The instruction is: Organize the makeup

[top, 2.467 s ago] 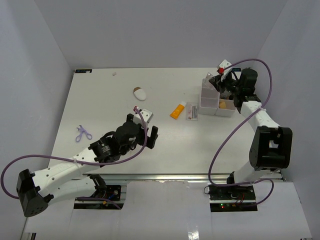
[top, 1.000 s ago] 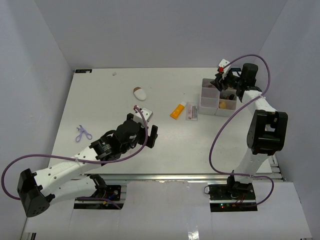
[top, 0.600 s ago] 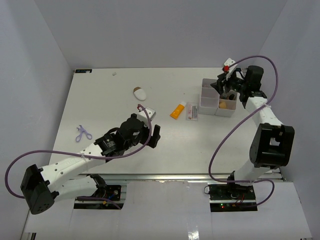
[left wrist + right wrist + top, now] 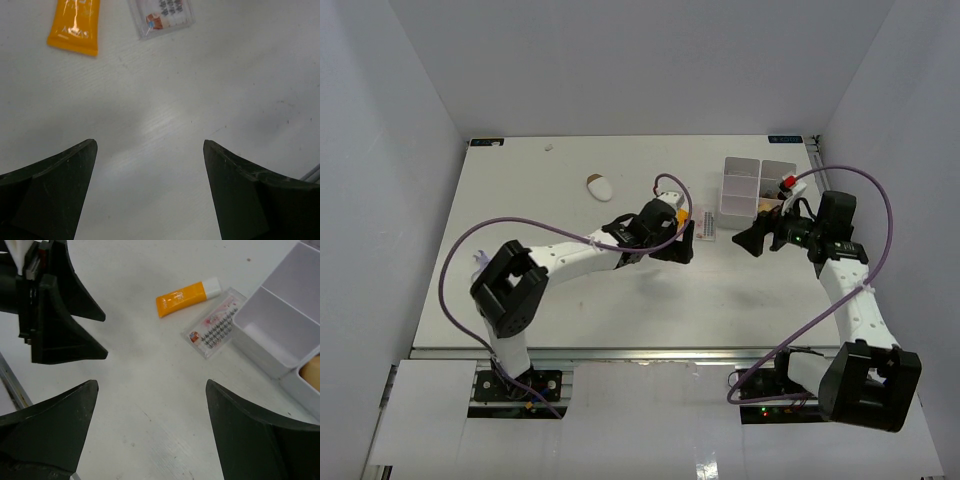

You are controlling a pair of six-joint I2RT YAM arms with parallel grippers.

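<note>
Nearest the bases, the right gripper is now sitting back from the box. Its fingers have sprung wide apart with nothing between them, so that drop-off looks finished. A tan sponge is lying in the box's near compartment.

The left gripper has swung in from the lower left of the overhead frame to the middle of the table. It is hanging open and empty just short of the next two pieces, so a fresh pick looks to be starting.

The orange tube is lying flat in the upper middle of the right wrist view. Its long axis is running lower left to upper right, with the white cap pointing toward the box. The clear palette is lying just beside it on the box side, angled much the same way.

Farther back, the oval piece is waiting alone in the upper left of the overhead frame.
</note>
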